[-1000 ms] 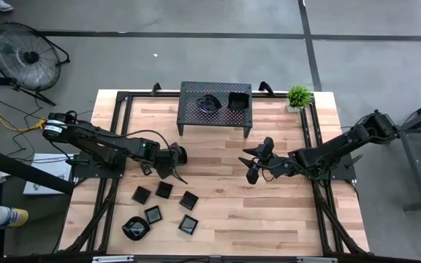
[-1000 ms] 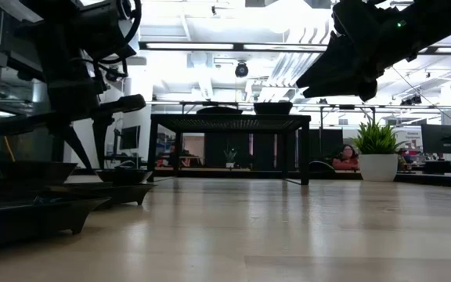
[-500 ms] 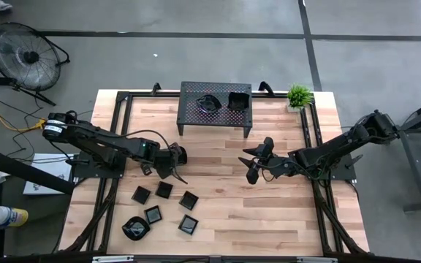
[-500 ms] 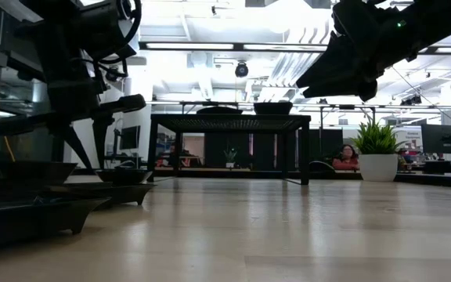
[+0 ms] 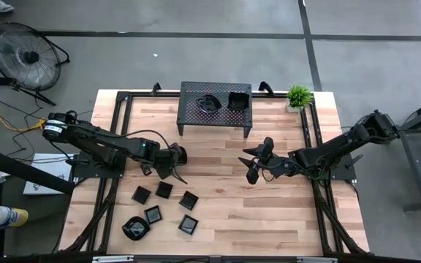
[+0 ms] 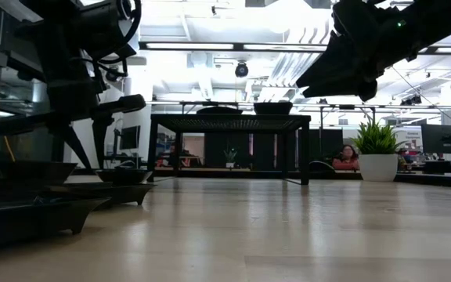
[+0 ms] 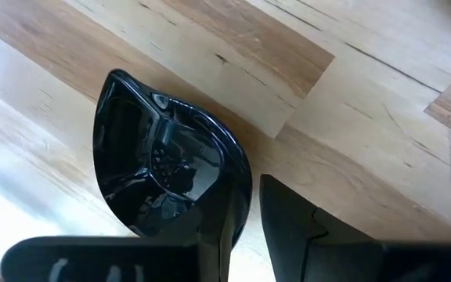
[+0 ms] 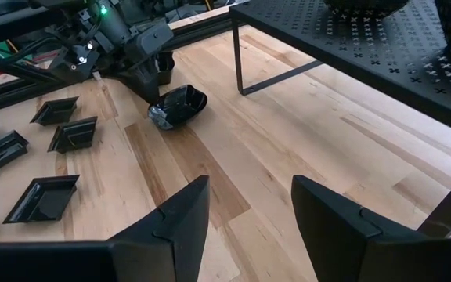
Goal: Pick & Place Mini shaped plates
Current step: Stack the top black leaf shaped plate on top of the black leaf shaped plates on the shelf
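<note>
A glossy black teardrop-shaped plate (image 7: pixel 163 168) lies on the wooden table left of centre (image 5: pixel 180 155), with my left gripper (image 5: pixel 172 165) slanting down onto its end, part open around its rim. Several more small black plates (image 5: pixel 164 190) rest flat near the front left. Two others (image 5: pixel 209 102) sit on the perforated black rack (image 5: pixel 193 109) at the far edge. My right gripper (image 8: pixel 245 188) hangs open above the table right of centre (image 5: pixel 254 166), holding nothing. My left gripper is around the teardrop plate's rim (image 7: pixel 237 207) at the broad end. One finger seems to stand inside the dish and the other finger (image 7: pixel 288 227) outside the rim. The fingers come from above, slanting down. The plate's underside (image 8: pixel 180 117) appears to rest on the table.
The rack stands on legs at the far middle, with a small potted plant (image 5: pixel 299 96) to its right. Black frame rails (image 5: pixel 119 139) run along the table's left and right sides. Bare wood lies in the middle between the two arms.
</note>
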Motion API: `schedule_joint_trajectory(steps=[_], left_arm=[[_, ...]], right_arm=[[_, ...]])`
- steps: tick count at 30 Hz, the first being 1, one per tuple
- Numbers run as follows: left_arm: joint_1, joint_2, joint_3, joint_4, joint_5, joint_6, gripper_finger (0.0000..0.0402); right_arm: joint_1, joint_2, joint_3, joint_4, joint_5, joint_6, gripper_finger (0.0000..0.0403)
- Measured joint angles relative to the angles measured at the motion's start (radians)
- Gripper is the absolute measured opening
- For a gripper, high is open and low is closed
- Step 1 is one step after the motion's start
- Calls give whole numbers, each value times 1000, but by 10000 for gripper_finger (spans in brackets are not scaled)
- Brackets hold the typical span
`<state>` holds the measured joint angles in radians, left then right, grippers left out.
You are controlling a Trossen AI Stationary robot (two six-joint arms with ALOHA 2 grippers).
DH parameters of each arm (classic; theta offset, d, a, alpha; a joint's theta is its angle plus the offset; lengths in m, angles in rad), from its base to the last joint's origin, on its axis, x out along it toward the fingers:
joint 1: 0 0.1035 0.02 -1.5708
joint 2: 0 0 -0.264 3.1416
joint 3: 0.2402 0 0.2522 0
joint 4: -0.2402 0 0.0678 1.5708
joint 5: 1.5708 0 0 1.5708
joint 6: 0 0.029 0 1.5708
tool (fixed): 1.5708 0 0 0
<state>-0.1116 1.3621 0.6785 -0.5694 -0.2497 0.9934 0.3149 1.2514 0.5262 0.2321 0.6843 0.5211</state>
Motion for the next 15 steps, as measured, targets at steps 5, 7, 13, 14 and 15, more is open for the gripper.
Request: schedule_joint_trajectory(steps=[5, 7, 13, 14, 15], left_arm=[[0, 0, 0, 10, -2, 7, 60], [0, 0, 0, 22, -4, 24, 60], [0, 6, -18, 44, -18, 49, 60], [0, 6, -18, 47, -18, 49, 60], [0, 6, -18, 47, -19, 49, 60]], right_arm=[[0, 0, 0, -1, 1, -3, 177], [0, 0, 0, -2, 1, -6, 177], [0, 0, 0, -3, 0, -8, 177], [0, 0, 0, -3, 1, -9, 177], [0, 0, 0, -3, 1, -10, 177]])
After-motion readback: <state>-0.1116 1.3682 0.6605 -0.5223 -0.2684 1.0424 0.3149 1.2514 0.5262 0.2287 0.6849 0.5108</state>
